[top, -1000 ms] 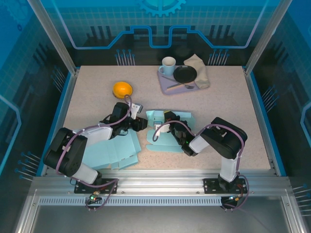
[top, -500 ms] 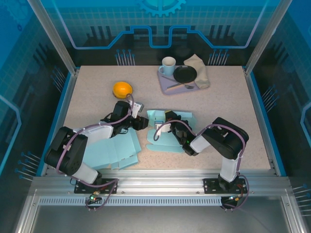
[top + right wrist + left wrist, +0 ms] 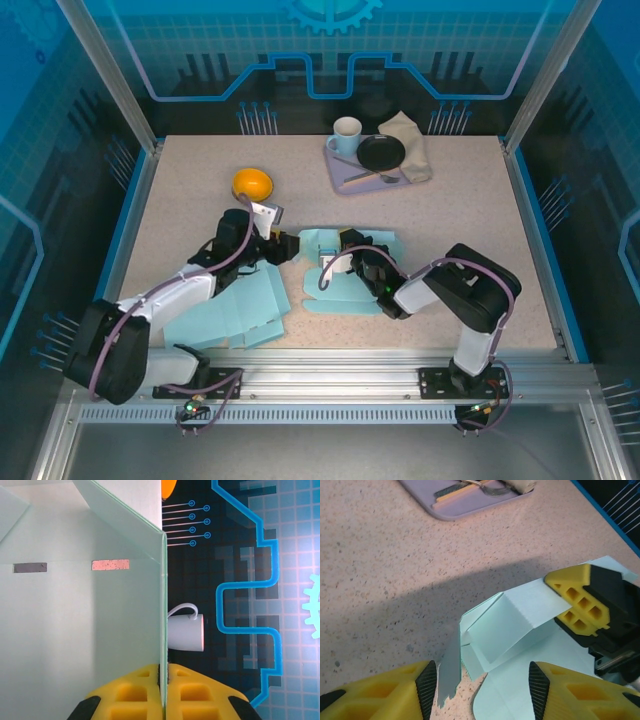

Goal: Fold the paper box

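my right gripper (image 3: 162,672) clamps a raised panel of the paper box (image 3: 75,620), steadying it at the middle of the table (image 3: 450,210), while my left gripper (image 3: 482,682) stands parted around a loose flap (image 3: 449,672), ready to fold it.

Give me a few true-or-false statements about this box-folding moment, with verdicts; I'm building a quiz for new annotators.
1. The right gripper is shut on a panel of the paper box. True.
2. The left gripper is clamped on the box too. False: its jaws stand open with nothing held.
3. The orange item lies on the tray. False: it sits on the bare table, left of the tray.
4. A pile of flat blanks lies beside the left arm. True.
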Tool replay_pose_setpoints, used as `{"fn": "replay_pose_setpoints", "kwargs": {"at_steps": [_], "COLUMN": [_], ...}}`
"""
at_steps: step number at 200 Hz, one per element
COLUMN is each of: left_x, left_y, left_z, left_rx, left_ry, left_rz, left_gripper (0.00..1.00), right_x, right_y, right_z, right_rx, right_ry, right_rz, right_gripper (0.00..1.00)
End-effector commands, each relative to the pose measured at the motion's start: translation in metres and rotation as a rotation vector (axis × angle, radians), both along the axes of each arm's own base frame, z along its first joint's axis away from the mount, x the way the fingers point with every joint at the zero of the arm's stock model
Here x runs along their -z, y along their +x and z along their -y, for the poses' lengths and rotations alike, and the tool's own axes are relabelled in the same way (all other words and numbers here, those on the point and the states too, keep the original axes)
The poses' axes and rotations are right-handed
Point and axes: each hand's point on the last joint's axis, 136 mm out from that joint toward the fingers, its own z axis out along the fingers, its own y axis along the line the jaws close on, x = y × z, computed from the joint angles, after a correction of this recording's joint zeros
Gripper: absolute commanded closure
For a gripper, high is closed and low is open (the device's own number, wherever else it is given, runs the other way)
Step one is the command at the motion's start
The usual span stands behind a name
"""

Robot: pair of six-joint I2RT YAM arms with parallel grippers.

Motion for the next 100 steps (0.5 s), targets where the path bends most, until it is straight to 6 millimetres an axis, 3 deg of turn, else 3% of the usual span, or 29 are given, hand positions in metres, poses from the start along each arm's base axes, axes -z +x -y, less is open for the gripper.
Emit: {"fn": "replay_pose_setpoints", "kwargs": {"at_steps": [1, 56, 100], "left_x": [0.012, 0.024, 0.036], "left_y": [0.008, 0.011, 0.014], "left_z": [-0.003, 0.014, 0.021], "left_rx": [-0.047, -0.016, -0.036], "left_ry": [0.009, 0.017, 0.181], "left_rz": [-0.069, -0.093, -0.049], "left_gripper": [0.47, 0.51, 0.84], "right_x": [0.022, 0.013, 0.015], "right_y": [-0.005, -0.007, -0.009], "right_z": [0.003, 0.001, 0.000], "right_rx": [-0.006, -0.019, -0.025], "right_ry": [-0.038, -0.049, -0.063], "right_rz": [-0.088, -0.098, -0.107], "right_gripper": [0.91, 0.91, 0.87]}}
